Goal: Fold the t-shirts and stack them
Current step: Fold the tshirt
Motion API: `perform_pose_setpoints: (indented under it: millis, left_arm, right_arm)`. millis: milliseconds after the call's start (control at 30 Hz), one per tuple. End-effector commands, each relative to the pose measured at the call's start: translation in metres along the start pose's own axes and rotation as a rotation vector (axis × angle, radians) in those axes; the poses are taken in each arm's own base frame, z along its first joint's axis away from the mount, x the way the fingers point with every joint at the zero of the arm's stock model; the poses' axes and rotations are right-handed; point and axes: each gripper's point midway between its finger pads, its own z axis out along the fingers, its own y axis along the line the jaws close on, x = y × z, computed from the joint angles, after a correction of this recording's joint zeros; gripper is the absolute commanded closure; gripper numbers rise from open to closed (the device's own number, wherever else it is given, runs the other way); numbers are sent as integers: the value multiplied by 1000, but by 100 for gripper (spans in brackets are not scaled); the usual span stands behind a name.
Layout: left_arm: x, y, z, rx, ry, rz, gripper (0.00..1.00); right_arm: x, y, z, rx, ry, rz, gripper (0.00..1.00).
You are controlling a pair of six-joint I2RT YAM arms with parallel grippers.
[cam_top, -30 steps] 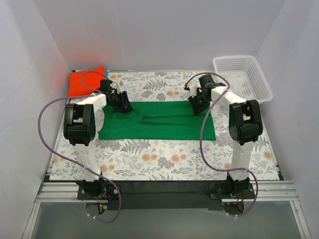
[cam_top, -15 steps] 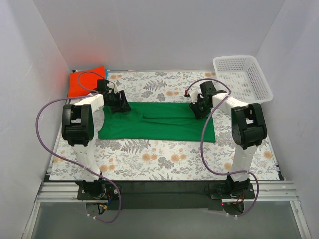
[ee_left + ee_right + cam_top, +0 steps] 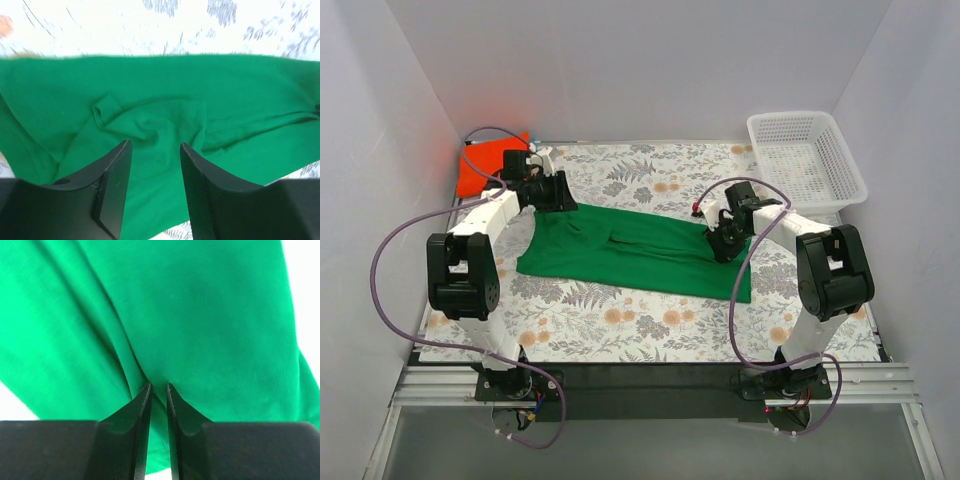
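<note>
A bright green t-shirt point(image 3: 630, 255) lies spread across the middle of the floral mat. My right gripper point(image 3: 723, 243) sits on its right part. In the right wrist view the right gripper point(image 3: 158, 386) is closed, pinching a fold of the green cloth point(image 3: 210, 315). My left gripper point(image 3: 563, 195) hovers over the shirt's far left corner. In the left wrist view the left gripper point(image 3: 155, 147) is open and empty above the rumpled cloth point(image 3: 150, 90). An orange-red t-shirt point(image 3: 480, 168) lies folded at the back left. No blue shirt shows.
A white mesh basket point(image 3: 807, 160) stands at the back right corner. White walls close in the mat on the left, back and right. Purple cables loop off both arms. Bare floral mat point(image 3: 650, 320) lies in front of the shirt.
My right gripper has pulled toward the near side, dragging the shirt's right end with it and skewing it. My left gripper has risen higher above the cloth.
</note>
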Motion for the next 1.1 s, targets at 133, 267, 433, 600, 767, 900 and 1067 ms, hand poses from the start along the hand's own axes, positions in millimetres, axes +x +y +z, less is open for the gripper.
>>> perform_pose_setpoints:
  millis: [133,267,433,600,767,900,1067]
  left_arm:
    - [68,20,3,-100,186,-14,59]
    - [79,33,7,-152,222,-17,59]
    - [90,47,18,-190,266,-17,58]
    - [94,45,32,-170,301,-18,58]
    - [96,50,51,-178,340,10,58]
    - [88,47,87,-149,374,37,58]
    - [4,57,132,-163,282,141,57]
  right_arm:
    - [13,22,-34,-95,77,13,75]
    - [-20,-11,-47,-27,18,13,74]
    - [-17,-19,-28,-49,66,10,74]
    - [9,-16,-3,-93,151,13,76]
    - [37,-26,5,-51,226,-3,76]
    - [78,-5,0,-89,284,-1,77]
    - [108,62,-2,-208,335,-77,77]
